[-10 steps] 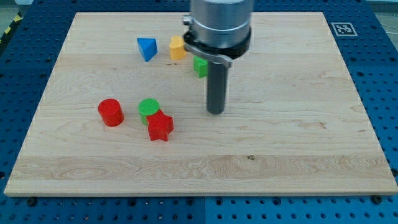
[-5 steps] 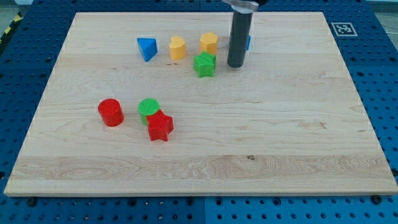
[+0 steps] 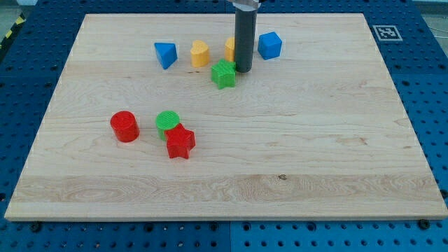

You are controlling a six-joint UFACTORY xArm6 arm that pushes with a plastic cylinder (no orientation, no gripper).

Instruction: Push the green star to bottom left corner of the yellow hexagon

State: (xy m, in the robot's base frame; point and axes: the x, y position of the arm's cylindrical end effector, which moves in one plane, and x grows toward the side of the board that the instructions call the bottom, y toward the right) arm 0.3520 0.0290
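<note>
The green star (image 3: 224, 73) lies in the upper middle of the wooden board (image 3: 336, 140). The yellow hexagon (image 3: 229, 49) sits just above and right of it, mostly hidden behind my rod. My tip (image 3: 243, 69) stands at the star's right edge, touching it or nearly so, and just below the hexagon. The star sits at the hexagon's lower left.
A yellow heart-like block (image 3: 200, 54) and a blue triangle (image 3: 165, 54) lie left of the hexagon. A blue cube (image 3: 269, 45) lies to its right. A red cylinder (image 3: 124, 127), a green cylinder (image 3: 167, 122) and a red star (image 3: 180, 142) sit at lower left.
My rod moved up the view from the board's middle, then left from the blue cube's side to the star's right edge. The green star slid slightly left.
</note>
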